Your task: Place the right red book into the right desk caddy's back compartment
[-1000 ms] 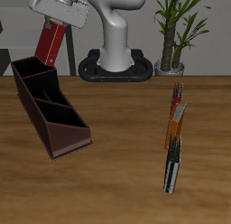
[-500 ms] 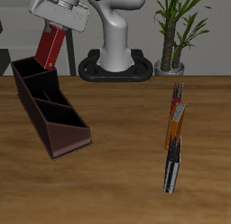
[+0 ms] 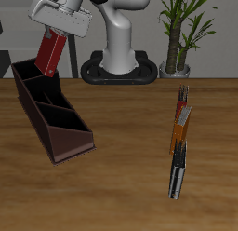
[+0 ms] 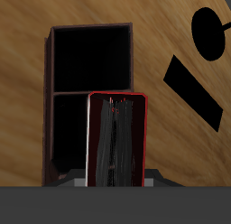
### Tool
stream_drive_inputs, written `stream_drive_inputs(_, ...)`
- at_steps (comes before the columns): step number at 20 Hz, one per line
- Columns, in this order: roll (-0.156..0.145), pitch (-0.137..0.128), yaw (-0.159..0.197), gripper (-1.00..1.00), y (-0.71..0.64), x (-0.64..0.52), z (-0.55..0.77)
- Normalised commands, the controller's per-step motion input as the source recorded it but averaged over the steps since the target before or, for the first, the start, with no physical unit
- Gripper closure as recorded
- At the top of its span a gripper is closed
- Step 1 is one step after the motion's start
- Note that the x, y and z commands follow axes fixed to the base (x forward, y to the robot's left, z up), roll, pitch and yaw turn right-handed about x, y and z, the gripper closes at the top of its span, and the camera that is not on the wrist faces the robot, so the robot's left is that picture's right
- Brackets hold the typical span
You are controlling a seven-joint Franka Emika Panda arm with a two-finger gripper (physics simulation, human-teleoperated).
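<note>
My gripper (image 3: 56, 32) is shut on the right red book (image 3: 50, 54), a small dark red hardcover that hangs on end, slightly tilted, just above the far end of the right desk caddy (image 3: 51, 115). The caddy is a long dark box with maroon outer walls lying on the table. Its back compartment (image 3: 31, 78), the squarish tall-walled end section, is open directly beneath the book. In the wrist view the book (image 4: 116, 140) fills the middle, with the caddy's dark compartments (image 4: 91, 56) beyond it. The fingertips are visible on both sides of the book.
A row of thin orange, red and black-and-white books (image 3: 179, 142) lies on the table across from the caddy. The robot base (image 3: 121, 67) and a potted plant (image 3: 177, 39) stand at the table's back.
The gripper with the red book has shifted slightly down toward the caddy, and the book's lower edge has come a little closer over the back compartment.
</note>
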Motion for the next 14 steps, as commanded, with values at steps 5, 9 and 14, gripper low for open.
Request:
stream_drive_inputs(5,-0.009,0.018,-0.015,1.0,-0.07,0.14,-0.06)
stream_drive_inputs(9,0.008,-0.002,-0.001,1.0,-0.02,0.07,-0.01)
stream_drive_inputs(14,0.024,0.016,0.002,1.0,0.04,0.12,-0.11)
